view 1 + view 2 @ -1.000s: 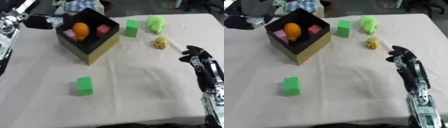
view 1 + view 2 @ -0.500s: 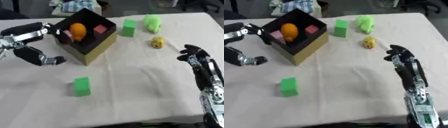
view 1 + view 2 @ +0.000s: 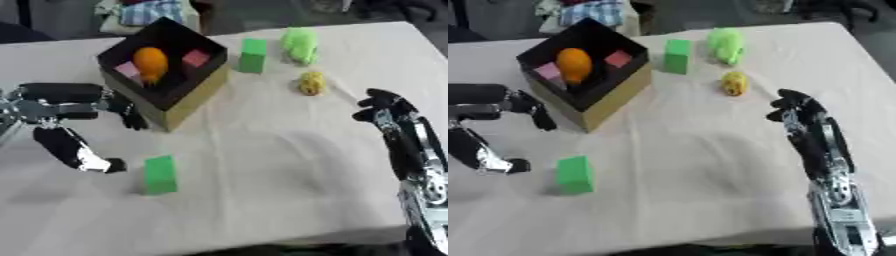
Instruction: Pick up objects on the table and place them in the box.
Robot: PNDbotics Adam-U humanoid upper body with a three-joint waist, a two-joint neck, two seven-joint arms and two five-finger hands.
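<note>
A black and tan box (image 3: 194, 96) stands at the back left, holding an orange fruit (image 3: 150, 62) and two pink blocks (image 3: 195, 58). On the cloth lie a green block (image 3: 160, 174) at front left, a second green block (image 3: 253, 55) right of the box, a light green toy (image 3: 300, 44) and a small yellow toy (image 3: 310, 83). My left hand (image 3: 70, 131) hovers open left of the front green block, thumb and fingers spread wide, touching nothing. My right hand (image 3: 386, 106) hovers open at the right edge, fingers up.
A white cloth covers the table (image 3: 271, 165). Folded cloth (image 3: 151, 11) lies beyond the far edge behind the box. The front and middle of the cloth are bare.
My left hand has come down from beside the box's back corner toward the front green block. The right hand has stayed put.
</note>
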